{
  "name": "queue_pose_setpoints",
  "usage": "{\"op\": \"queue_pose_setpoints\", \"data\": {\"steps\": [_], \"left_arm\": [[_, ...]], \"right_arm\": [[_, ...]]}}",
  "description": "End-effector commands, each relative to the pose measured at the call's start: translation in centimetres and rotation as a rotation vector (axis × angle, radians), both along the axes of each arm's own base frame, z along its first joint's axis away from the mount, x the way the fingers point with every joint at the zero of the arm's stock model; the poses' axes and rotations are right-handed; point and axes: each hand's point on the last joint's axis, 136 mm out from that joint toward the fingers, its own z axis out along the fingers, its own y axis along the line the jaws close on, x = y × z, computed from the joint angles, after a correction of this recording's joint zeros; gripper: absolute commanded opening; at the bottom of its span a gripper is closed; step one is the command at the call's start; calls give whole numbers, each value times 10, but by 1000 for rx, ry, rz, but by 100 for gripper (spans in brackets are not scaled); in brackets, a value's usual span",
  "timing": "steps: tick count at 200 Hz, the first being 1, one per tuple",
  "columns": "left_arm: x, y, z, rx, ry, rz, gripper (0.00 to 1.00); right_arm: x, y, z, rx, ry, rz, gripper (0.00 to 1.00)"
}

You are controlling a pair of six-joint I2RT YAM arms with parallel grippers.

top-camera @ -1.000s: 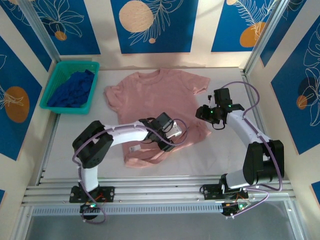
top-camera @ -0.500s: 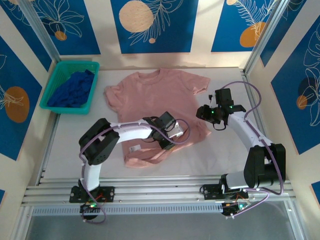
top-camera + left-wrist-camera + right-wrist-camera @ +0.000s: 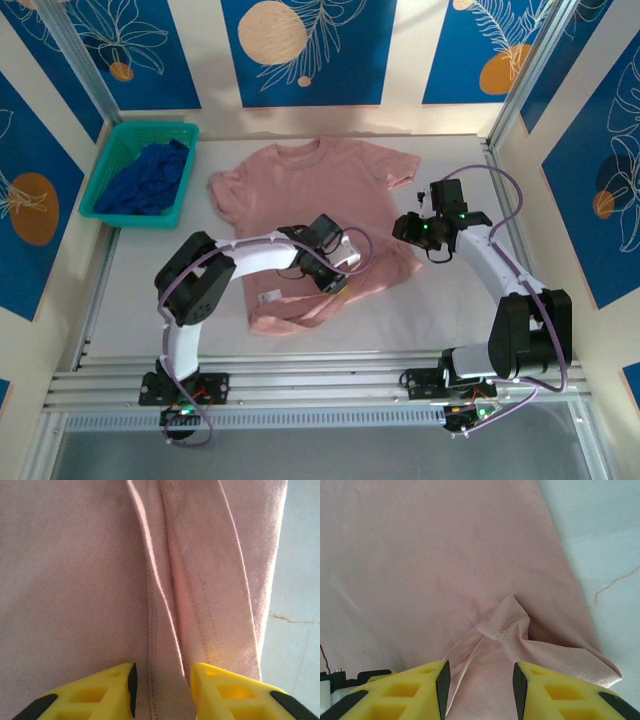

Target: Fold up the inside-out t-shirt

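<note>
The left gripper (image 3: 162, 692) has just narrowed onto the shirt's (image 3: 320, 185) hem ridge between its fingers; the right gripper (image 3: 479, 690) hovers over another fold, so lifting looks next.

1 pink t-shirt (image 3: 320, 200), 1 blue garment (image 3: 148, 180), 1 green basket (image 3: 110, 150), 2 arms

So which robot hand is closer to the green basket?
Left. The left gripper sits mid-shirt, right of the green basket; the right gripper is at the shirt's far edge.
</note>
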Motion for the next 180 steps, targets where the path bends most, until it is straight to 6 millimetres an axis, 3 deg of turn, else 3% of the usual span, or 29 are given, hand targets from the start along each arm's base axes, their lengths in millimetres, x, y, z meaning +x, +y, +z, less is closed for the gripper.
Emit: {"op": "queue_pose_setpoints", "data": {"steps": [1,72,94,115,145,164,180], "left_arm": [[0,0,-1,-27,67,14,31],[4,5,-16,17,73,25,16],[7,4,-11,9,55,33,6],[12,-2,13,-51,32,48,0],[24,-4,72,-213,14,100,0],[30,0,99,-299,31,115,0],[38,7,111,-329,29,134,0]], "right_arm": [[-8,4,2,9,0,31,40],[-11,13,10,10,-32,59,43],[-13,18,17,8,-70,81,43],[-21,31,30,1,-171,146,45],[-44,61,54,59,-390,240,52],[-64,93,48,141,-473,328,66],[-77,120,39,144,-521,406,66]]}}
